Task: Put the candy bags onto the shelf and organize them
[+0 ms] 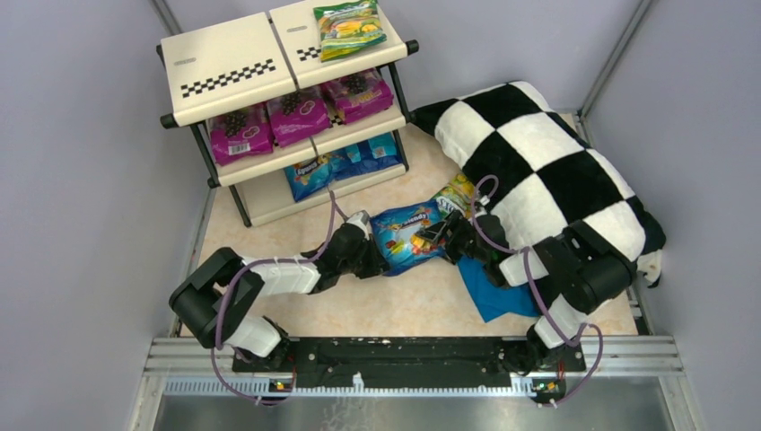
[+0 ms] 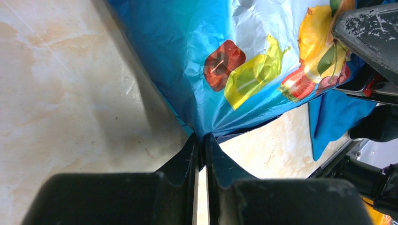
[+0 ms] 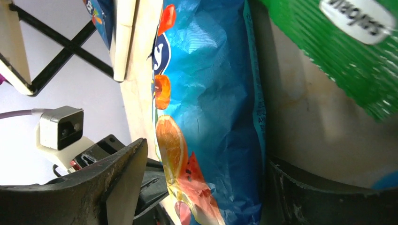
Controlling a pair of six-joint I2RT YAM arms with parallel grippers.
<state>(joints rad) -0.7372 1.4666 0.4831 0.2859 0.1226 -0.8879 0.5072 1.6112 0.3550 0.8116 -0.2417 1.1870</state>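
A blue candy bag [image 1: 408, 229] with fruit pictures lies on the floor in front of the shelf [image 1: 229, 67]. My left gripper [image 1: 375, 251] is shut on the bag's left edge; in the left wrist view the jaws [image 2: 202, 137] pinch the blue foil [image 2: 187, 42]. My right gripper [image 1: 437, 235] is open at the bag's right end; its jaws [image 3: 206, 159] straddle the bag [image 3: 211, 84] with a gap on one side. The shelf holds a green-yellow bag [image 1: 348, 27] on top, three magenta bags [image 1: 298, 115] in the middle and blue bags [image 1: 345, 164] at the bottom.
Another green-yellow bag [image 1: 456, 193] lies by the edge of the checkered pillow [image 1: 538, 153]; it also shows in the right wrist view [image 3: 347, 51]. A plain blue cloth [image 1: 492, 292] lies under my right arm. Grey walls close in both sides.
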